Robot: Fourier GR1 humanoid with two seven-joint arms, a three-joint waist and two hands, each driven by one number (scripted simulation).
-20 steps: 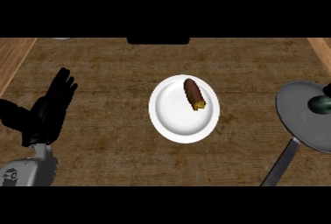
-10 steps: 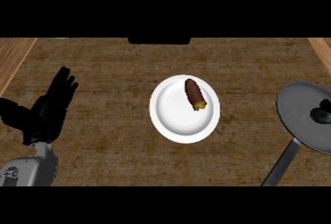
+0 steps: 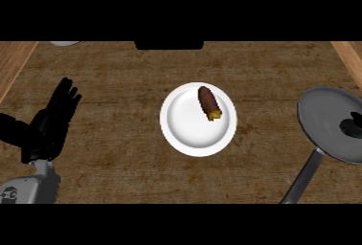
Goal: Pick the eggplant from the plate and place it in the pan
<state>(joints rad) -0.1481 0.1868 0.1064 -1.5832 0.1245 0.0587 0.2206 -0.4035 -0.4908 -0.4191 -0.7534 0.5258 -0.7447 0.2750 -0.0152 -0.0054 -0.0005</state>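
Near: left hand (image 3: 48, 128) at the view's left, released, straight and upright, resting; same place as a second ago. Pan (image 3: 325, 119) at the right, a round dull-grey metal bowl with a long thin handle running to the lower edge. White glossy plate (image 3: 194, 131) sat mid-counter (image 3: 120, 72) on brown grained wood, well apart from the pan. Eggplant (image 3: 208, 102), small, dark brown, elongated, yellowish at one end, lay on the plate's far right part, unmoved. Only change: a dark shape over the pan's right edge had crept slightly lower, judged to be the right hand (image 3: 351, 127) arriving; its state could not be told. Pick not begun
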